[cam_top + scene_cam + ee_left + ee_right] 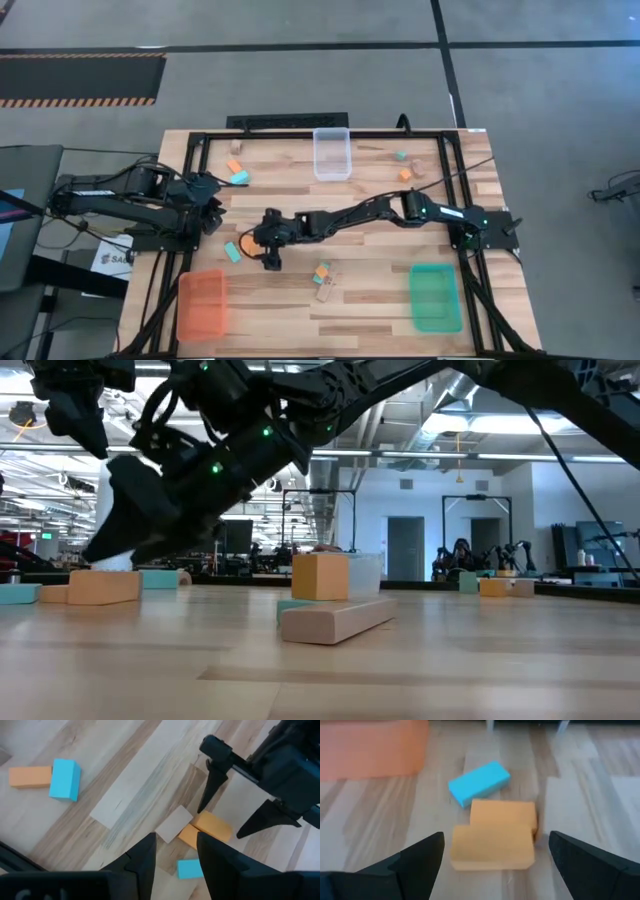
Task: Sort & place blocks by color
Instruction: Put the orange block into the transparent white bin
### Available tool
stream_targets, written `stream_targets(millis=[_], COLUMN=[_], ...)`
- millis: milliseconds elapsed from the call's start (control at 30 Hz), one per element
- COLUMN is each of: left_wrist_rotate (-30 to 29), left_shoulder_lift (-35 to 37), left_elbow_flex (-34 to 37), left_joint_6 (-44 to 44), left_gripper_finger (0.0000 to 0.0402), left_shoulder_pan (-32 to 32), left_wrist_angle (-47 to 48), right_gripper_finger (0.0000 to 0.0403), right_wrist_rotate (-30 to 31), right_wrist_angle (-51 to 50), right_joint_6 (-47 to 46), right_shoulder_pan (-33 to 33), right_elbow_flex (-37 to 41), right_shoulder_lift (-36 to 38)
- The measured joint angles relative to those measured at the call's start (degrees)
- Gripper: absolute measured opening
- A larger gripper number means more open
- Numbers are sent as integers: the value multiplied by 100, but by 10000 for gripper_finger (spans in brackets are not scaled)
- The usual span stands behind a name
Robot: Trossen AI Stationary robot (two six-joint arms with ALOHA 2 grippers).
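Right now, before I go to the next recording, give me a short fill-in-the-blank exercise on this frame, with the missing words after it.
1. The right gripper hangs with its fingers ____ on either side of an orange block.
2. The block lying just past that orange block in the right wrist view is coloured ____.
3. In the high view, the clear tray sits at the table's ____ edge.
4. The tray nearest the left arm is coloured ____.

Missing words: open; blue; far; orange

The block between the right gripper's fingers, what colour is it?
Orange: the block lies between the open right gripper fingers, seen best in the right wrist view.
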State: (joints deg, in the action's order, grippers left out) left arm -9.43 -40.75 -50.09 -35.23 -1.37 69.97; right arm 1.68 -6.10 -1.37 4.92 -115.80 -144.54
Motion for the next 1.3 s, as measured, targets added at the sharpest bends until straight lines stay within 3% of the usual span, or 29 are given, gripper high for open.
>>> stream_targets(millis=[1300], left_wrist_rotate=[2], left_shoulder_lift=[0], left_elbow_flex=[0], left_joint_6=[-50], left_gripper_finger=[130], left_shoulder_pan=[-2], left_wrist_angle=[0], right_gripper_finger=[390], right_wrist_rotate=[-17], right_wrist_angle=[381], right_joint_6=[-177], right_shoulder_pan=[-8], right_elbow_flex=[9], right_shoulder_lift=[-204])
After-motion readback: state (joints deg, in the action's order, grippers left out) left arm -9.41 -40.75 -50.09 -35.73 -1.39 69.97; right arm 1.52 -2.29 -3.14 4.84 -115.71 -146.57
